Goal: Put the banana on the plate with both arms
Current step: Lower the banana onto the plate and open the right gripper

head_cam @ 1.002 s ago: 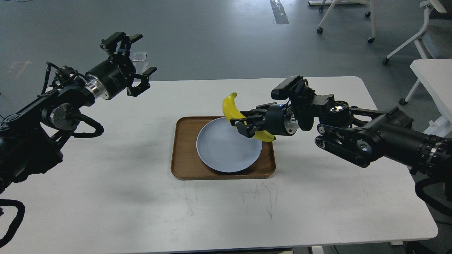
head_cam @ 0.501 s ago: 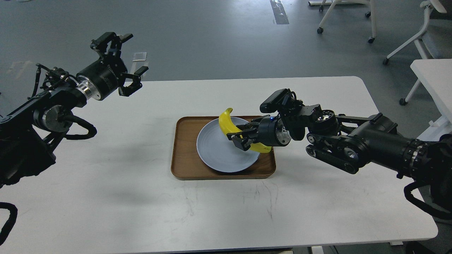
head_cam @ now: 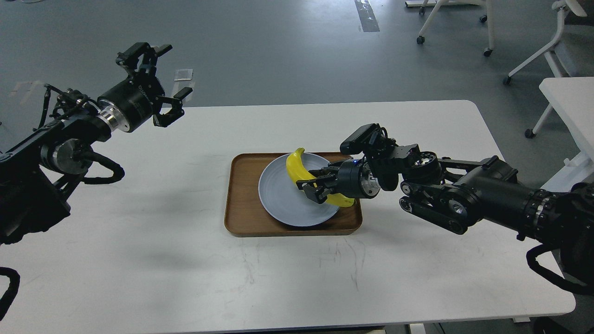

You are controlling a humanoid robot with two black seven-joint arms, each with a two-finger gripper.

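Observation:
A bright yellow banana [head_cam: 295, 169] is held in my right gripper [head_cam: 314, 187], which is shut around its middle. The banana hangs low over the right half of the pale blue-grey plate [head_cam: 283, 199]; I cannot tell if it touches it. The plate lies in a brown wooden tray [head_cam: 241, 204] at the table's middle. My left gripper [head_cam: 160, 79] is open and empty, raised high over the table's far left edge, well away from the plate.
The white table [head_cam: 185, 269] carries the tray. White chairs on castors [head_cam: 547, 41] and a second white table [head_cam: 571, 106] stand on the grey floor at the back right. My right arm [head_cam: 487, 199] stretches low over the table's right side.
My right gripper has lowered and moved left with the banana, from above the plate's far right rim down over the plate. My left gripper has pulled back to the left.

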